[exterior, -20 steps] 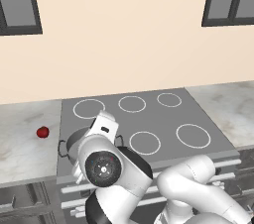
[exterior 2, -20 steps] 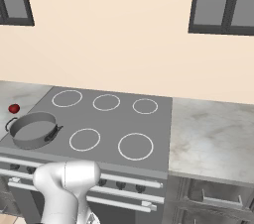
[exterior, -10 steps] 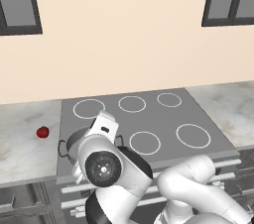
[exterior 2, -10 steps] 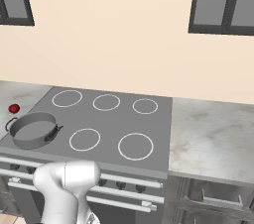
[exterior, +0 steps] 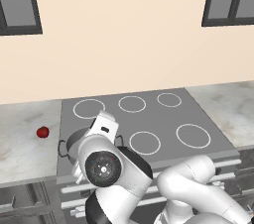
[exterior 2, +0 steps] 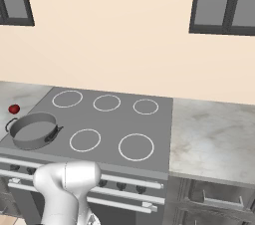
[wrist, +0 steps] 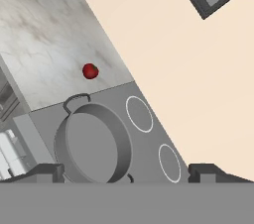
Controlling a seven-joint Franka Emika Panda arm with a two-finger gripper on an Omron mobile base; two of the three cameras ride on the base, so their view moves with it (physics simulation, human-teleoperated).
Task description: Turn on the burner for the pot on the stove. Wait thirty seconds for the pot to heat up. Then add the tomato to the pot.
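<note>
On stove (exterior 2: 159, 119), pot (wrist: 94, 143) below jaws (spread).

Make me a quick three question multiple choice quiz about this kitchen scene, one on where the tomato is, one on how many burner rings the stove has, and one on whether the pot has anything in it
1. Where is the tomato?
A. Inside the pot
B. On the marble counter beside the stove
C. On a burner ring

2. How many white ring outlines does the stove show?
A. Three
B. Four
C. Five

3. What state is the pot in?
A. Empty
B. Holding the tomato
C. Covered by a lid

Answers:
1. B, the red ball lies on the pale counter off the cooktop's edge, apart from the pot.
2. C, three rings run along the back and two show at the front in the right base view; the pot hides its own corner.
3. A, the hand view looks into it and shows a bare grey bottom.
</note>
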